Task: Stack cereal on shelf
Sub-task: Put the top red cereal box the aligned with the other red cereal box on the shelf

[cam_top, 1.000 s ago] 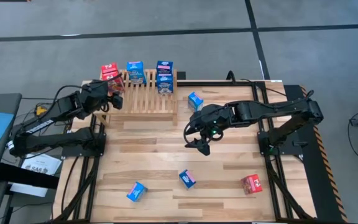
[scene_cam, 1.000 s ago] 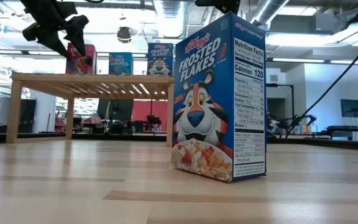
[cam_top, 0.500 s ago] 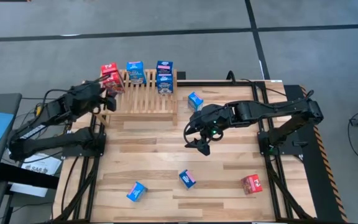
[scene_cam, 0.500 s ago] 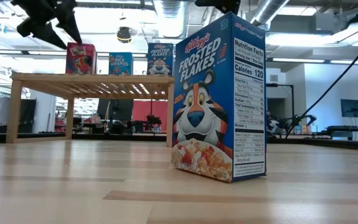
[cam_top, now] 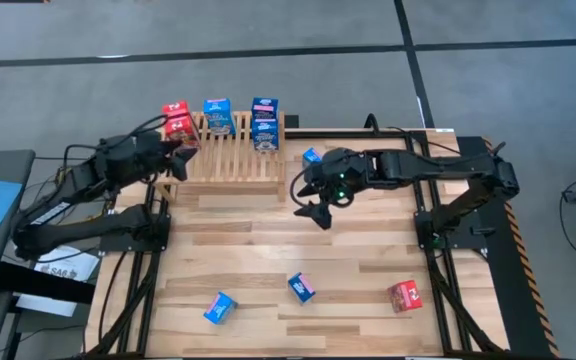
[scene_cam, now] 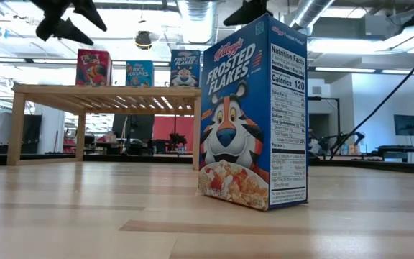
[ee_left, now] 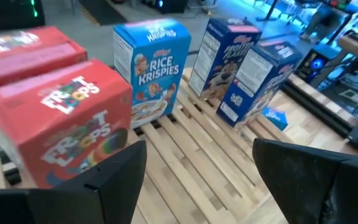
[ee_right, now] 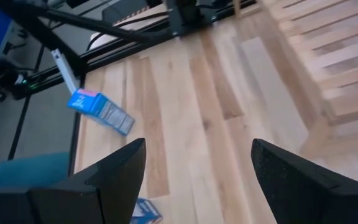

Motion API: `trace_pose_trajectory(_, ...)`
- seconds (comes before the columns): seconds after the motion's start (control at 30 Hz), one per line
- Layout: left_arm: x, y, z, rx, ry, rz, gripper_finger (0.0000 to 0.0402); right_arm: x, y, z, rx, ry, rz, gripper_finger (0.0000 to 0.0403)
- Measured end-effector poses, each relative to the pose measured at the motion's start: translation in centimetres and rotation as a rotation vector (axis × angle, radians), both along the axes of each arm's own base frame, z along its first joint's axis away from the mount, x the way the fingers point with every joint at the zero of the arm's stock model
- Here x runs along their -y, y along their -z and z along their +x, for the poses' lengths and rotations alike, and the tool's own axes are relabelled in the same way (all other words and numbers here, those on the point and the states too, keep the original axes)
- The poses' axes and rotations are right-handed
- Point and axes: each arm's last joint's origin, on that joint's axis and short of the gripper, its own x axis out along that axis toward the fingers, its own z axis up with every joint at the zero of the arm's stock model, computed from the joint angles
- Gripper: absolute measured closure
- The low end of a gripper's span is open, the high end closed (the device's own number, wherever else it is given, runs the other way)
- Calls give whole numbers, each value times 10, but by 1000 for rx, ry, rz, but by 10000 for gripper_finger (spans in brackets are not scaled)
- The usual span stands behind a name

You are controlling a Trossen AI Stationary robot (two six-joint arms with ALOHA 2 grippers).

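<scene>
The slatted wooden shelf (cam_top: 233, 155) stands at the table's far left. On it stand two red cereal boxes (ee_left: 61, 124) (ee_left: 23, 46), a Rice Krispies box (ee_left: 151, 68) and two blue Frosted Flakes boxes (ee_left: 225, 56) (ee_left: 260, 74). My left gripper (cam_top: 176, 158) hangs open just left of the red boxes, with nothing between its fingers. My right gripper (cam_top: 313, 205) is open above the table, right of the shelf and beside a blue box (cam_top: 313, 157) that lies there.
On the near half of the table lie two blue boxes (cam_top: 220, 307) (cam_top: 302, 287) and a red box (cam_top: 405, 295). One of the blue boxes stands upright close before the low camera (scene_cam: 254, 108). Bare planks lie between the shelf and these boxes.
My left gripper has risen a little beside the red box on the shelf and tipped up toward level. The red box stays upright on the shelf. My right gripper has swung toward the far edge, nearer the blue box beside the shelf.
</scene>
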Motion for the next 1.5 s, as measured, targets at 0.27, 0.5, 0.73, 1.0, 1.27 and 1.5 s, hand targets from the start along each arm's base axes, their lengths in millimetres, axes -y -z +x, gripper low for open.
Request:
trace_pose_trajectory(0.27, -14, 11, 25, -105, -54, -49, 118, 11, 1, -1, -11, 32, -2, 85)
trace_pose_trajectory(0.5, -19, 16, 30, -158, -110, -49, 118, 11, 3, -3, -39, 31, 0, 85)
trace_pose_trajectory(0.73, -19, 22, 26, -234, -176, -59, 118, 11, 3, -3, -38, 31, 1, 85)
trace_pose_trajectory(1.0, -20, 22, 23, -265, -241, -28, 118, 11, 3, -3, -36, 31, 1, 85)
trace_pose_trajectory(1.27, -20, 21, 22, -293, -287, 6, 118, 11, 3, -3, -36, 31, 1, 85)
trace_pose_trajectory(1.5, -21, 21, 22, -320, -287, 24, 118, 11, 3, -3, -36, 32, 4, 85)
